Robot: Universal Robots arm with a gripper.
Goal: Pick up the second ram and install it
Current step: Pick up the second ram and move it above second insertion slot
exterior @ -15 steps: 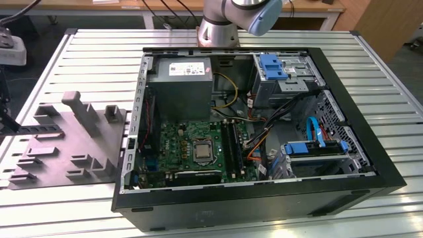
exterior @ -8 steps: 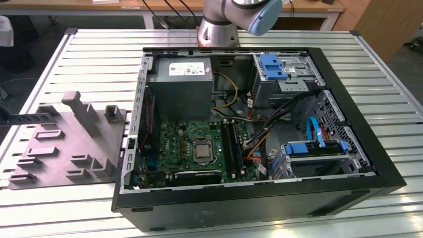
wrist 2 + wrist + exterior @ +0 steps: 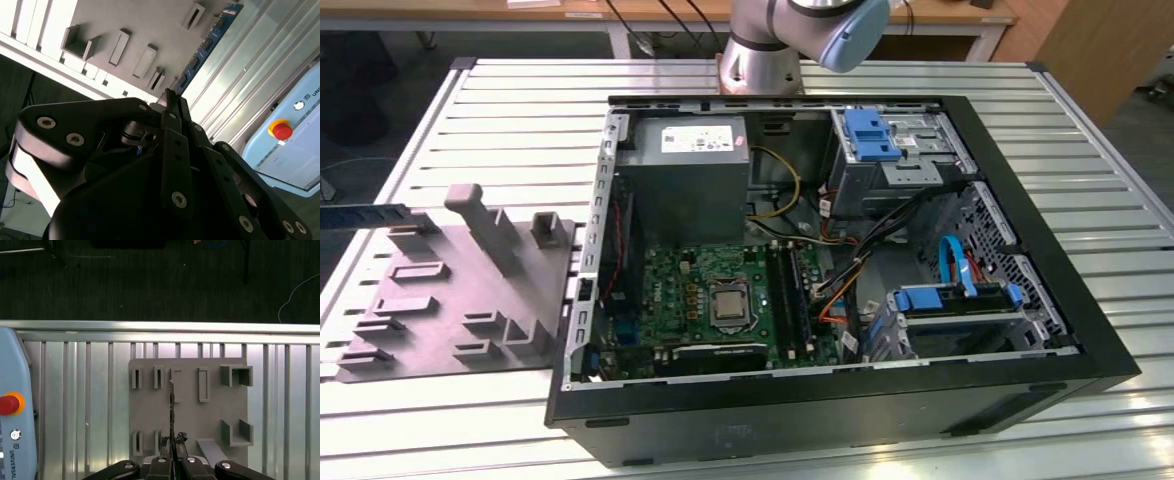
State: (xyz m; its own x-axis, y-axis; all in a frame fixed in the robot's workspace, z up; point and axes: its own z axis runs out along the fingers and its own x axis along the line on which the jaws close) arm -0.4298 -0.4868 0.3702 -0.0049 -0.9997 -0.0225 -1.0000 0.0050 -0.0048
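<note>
In both wrist views my gripper [image 3: 170, 100] [image 3: 173, 452] is shut on one end of the second ram [image 3: 207, 42], a long narrow blue board with small dark chips. In the first wrist view the ram [image 3: 171, 410] shows edge-on as a thin line over the grey fixture plate [image 3: 210, 425], in line with one of its narrow slots. I cannot tell whether it touches the plate. In the exterior view the blue stick [image 3: 367, 214] pokes in at the left edge, above the plate [image 3: 447, 300]. The green motherboard [image 3: 707, 295] with its long black slots [image 3: 787, 290] lies in the open computer case [image 3: 854, 400].
The case's black walls rise around the board; a grey power-supply box [image 3: 683, 160], drive cages [image 3: 901, 150] and loose cables [image 3: 854, 265] crowd its inside. Upright posts [image 3: 480, 225] stand on the fixture plate. A teach pendant [image 3: 15, 410] with a red button lies beside the plate on the ribbed metal table [image 3: 1067, 150].
</note>
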